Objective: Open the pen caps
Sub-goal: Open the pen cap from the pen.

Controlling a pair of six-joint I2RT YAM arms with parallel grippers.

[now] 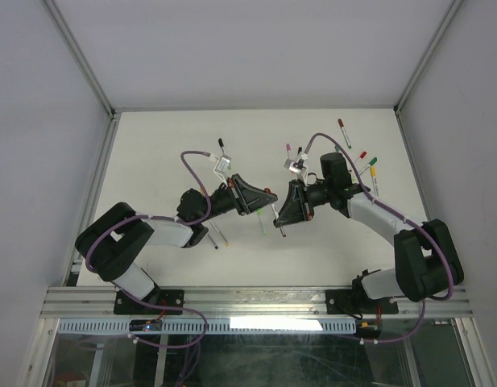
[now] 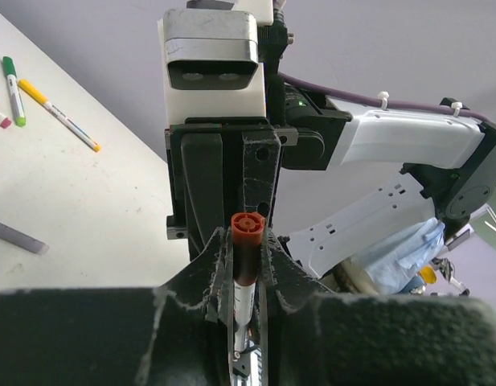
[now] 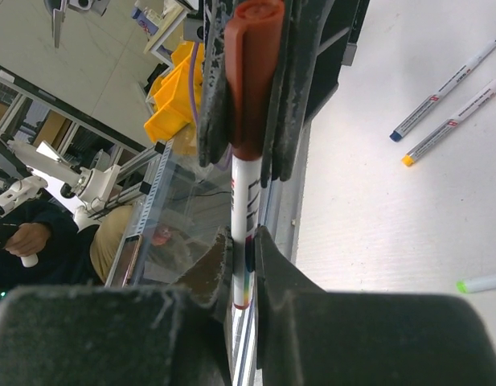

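One pen is held between both grippers above the table's middle. Its dark red cap (image 2: 248,241) with an orange-red end sits between my left gripper's (image 2: 248,251) fingers, which are shut on it. In the right wrist view the same cap (image 3: 252,72) is clamped by the left fingers at the top. The white barrel (image 3: 245,201) runs down into my right gripper (image 3: 244,241), which is shut on its lower end. In the top view the left gripper (image 1: 267,198) and right gripper (image 1: 282,210) meet tip to tip. Cap and barrel look joined.
Several capped pens lie on the white table (image 1: 167,161): red and green ones at the back right (image 1: 369,164), a black one (image 1: 222,145), a green one (image 1: 264,226) under the grippers. More show in the left wrist view (image 2: 59,112) and the right wrist view (image 3: 448,84).
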